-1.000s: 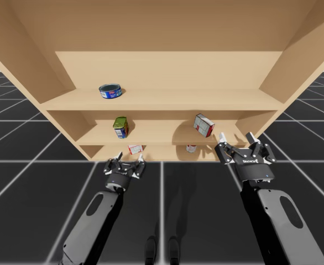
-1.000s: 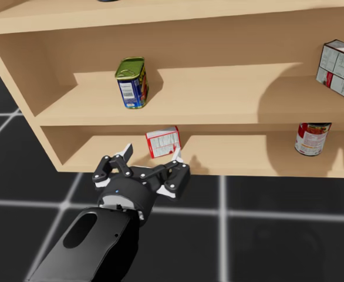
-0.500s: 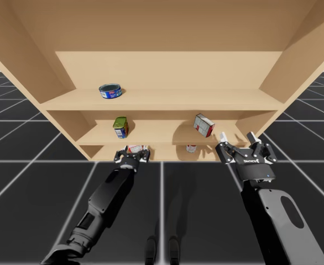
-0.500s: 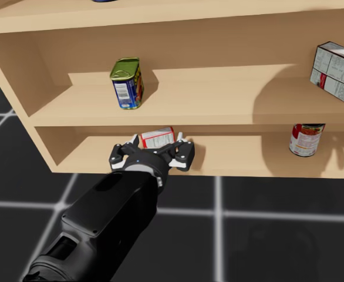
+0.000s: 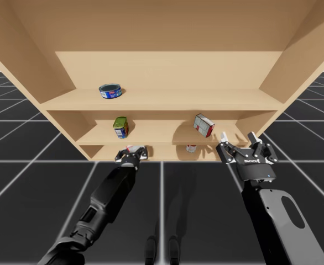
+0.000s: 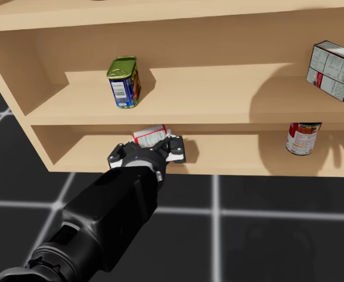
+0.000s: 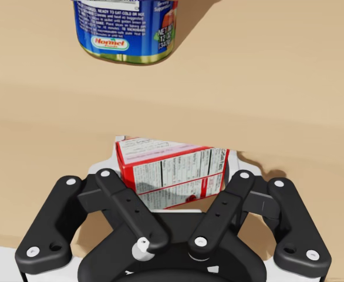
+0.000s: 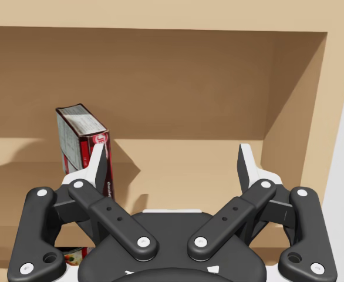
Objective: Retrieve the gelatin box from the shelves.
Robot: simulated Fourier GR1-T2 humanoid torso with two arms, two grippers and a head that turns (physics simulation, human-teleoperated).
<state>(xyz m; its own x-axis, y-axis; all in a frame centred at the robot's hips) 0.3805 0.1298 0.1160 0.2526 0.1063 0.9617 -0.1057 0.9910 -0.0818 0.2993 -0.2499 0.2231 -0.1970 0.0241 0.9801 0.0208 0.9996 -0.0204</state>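
Note:
The gelatin box is small, red and white, and stands on the bottom shelf near its front edge. My left gripper reaches into that shelf and is shut on the gelatin box, one finger against each side. My right gripper hangs open in front of the shelves at the right, level with the middle shelf, with nothing between its fingers.
The wooden shelves hold a blue tin with a green top on the middle shelf above the gelatin box. A grey and red box stands at the right, a red can below it, and a flat blue can on top.
My left arm has stretched forward into the bottom shelf and its fingers have shut around the gelatin box. My head has turned slightly. The right arm has not moved.

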